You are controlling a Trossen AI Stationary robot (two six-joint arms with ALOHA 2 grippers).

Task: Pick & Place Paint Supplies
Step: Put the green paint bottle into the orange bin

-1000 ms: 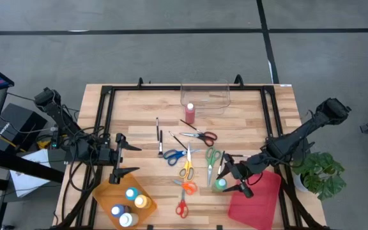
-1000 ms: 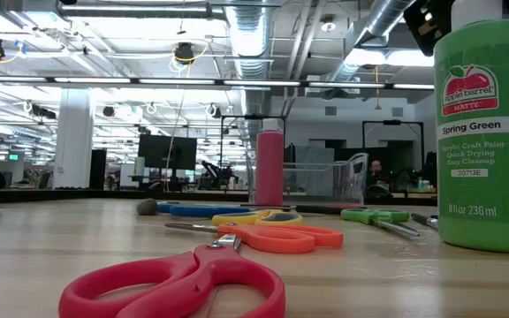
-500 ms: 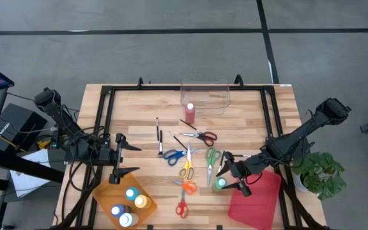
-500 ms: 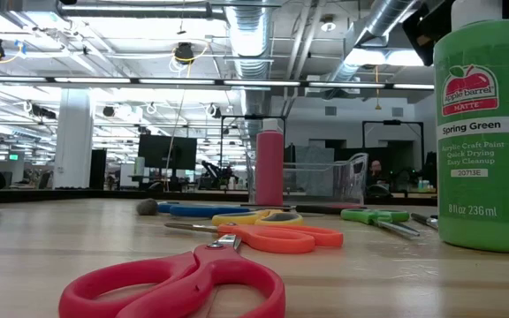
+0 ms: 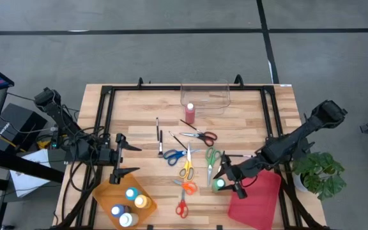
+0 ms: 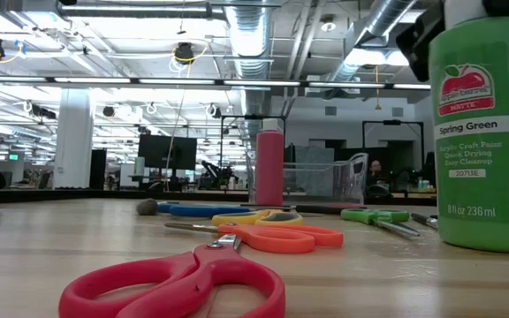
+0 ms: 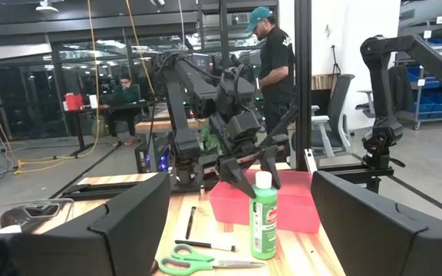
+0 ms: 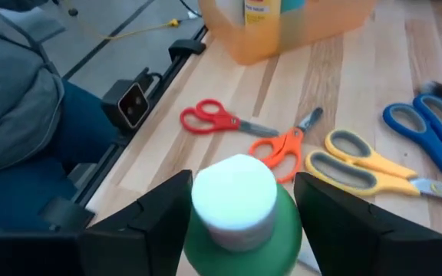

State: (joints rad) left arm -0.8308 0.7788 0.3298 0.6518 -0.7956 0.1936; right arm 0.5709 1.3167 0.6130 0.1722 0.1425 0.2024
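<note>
A green paint bottle [image 5: 220, 184] with a white cap [image 8: 235, 201] stands on its base on the wooden table, near the front right. My right gripper [image 5: 227, 180] has its two fingers on either side of it. Farther left, my left gripper [image 5: 135, 159] waits open above the table with nothing between its fingers. Several scissors [image 5: 187, 163] with coloured handles lie flat mid-table. Thin dark brushes [image 5: 158, 134] lie beside them. A red bottle [image 5: 190, 113] stands upright farther back. My right gripper is closing on the green bottle's shoulder [image 8: 282, 230] just below the white cap, one finger [image 8: 152, 226] on each side. The fingers slant down at it from the table's right. The bottle stands nearly upright with its base [image 6: 484, 246] on the table.
An orange bin [image 5: 101, 191] at the front left holds blue, yellow and white bottles. A red tray [image 5: 260, 201] lies just right of the green bottle. A clear container [image 5: 204, 96] sits at the back. Black rails frame the table. People are in the room beyond.
My right gripper has come down over the green bottle and a little to the left. In the low view the bottle has shifted slightly sideways, with its base still on the table.
</note>
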